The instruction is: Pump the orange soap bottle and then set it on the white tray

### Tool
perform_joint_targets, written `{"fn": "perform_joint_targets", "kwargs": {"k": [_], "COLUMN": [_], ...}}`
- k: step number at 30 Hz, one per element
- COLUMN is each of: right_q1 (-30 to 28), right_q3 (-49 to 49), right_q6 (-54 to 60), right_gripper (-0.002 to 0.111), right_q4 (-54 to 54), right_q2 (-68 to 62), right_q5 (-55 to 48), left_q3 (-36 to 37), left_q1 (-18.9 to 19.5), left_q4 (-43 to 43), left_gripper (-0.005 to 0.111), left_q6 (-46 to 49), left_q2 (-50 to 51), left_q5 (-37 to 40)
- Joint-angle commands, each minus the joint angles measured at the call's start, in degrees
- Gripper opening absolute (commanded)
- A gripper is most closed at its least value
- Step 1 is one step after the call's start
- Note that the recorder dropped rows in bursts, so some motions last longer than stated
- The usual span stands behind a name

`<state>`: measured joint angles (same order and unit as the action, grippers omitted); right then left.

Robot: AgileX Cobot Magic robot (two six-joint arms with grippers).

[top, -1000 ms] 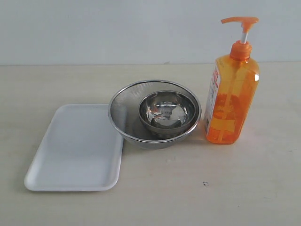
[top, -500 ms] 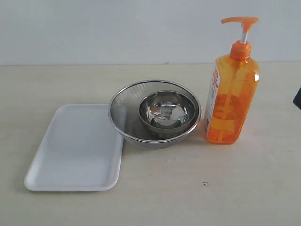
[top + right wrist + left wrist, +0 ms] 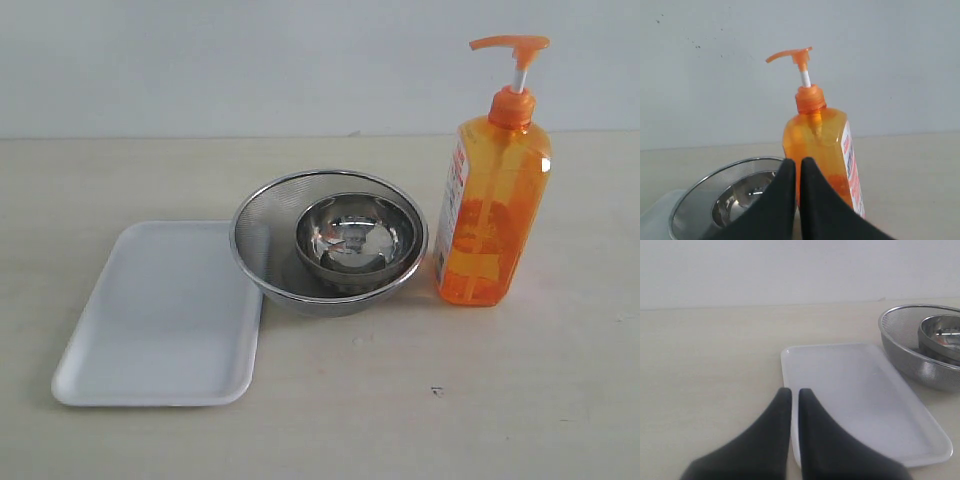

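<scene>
**A:** How do the grippers stand?

**B:** Both are closed and empty. The left gripper (image 3: 790, 392) has smooth, black, tapered fingers pressed tip to tip, and so does the right gripper (image 3: 794, 162).

**A:** And the bottle?

**B:** The orange soap bottle (image 3: 820, 145) is translucent, flat-sided plastic with its pump raised on a white stem. It stands upright straight ahead of the right gripper, untouched.

**A:** The tray?

**B:** The white tray (image 3: 860, 405) is matte, round-cornered and shallow-rimmed, and lies flat ahead of the left gripper. Between it and the bottle sits a steel mesh bowl (image 3: 262, 240) holding a smaller polished bowl (image 3: 355, 235).
</scene>
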<state>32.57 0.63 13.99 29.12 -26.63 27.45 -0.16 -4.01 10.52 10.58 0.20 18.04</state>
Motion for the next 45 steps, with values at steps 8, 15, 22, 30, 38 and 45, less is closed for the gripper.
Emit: {"fn": "perform_joint_targets", "kwargs": {"k": [8,15,22,30,38,45], "right_q1": [0.09,-0.01,-0.01,-0.01,4.7,12.26], "right_q3": [-0.63,-0.63,9.38,9.17,3.88,5.85], "right_q6": [-6.05,-5.29,2.08,-1.35,-5.55,-5.11], "right_gripper": [0.0,0.0,0.0,0.0,0.0,0.0], "right_q4": [-8.74,-8.83,-4.61,-2.26,-3.82,5.65], "right_q2": [-0.81,-9.19,-19.98,-36.41,-44.51,-50.71], "right_q5": [9.51,15.44,16.17,30.28,42.52,42.52], "left_q3": [0.16,0.16,0.16,0.16,0.16,0.16], "left_q1": [0.12,0.12,0.12,0.12,0.12,0.12], "left_q4": [-0.02,-0.02,-0.02,-0.02,-0.02,-0.02], "left_gripper": [0.005,0.005,0.005,0.005,0.005,0.005], "left_q6": [0.22,0.22,0.22,0.22,0.22,0.22], "left_q2": [-0.2,-0.2,-0.2,-0.2,-0.2,-0.2], "left_q5": [-0.01,-0.01,-0.01,-0.01,-0.01,-0.01]}}
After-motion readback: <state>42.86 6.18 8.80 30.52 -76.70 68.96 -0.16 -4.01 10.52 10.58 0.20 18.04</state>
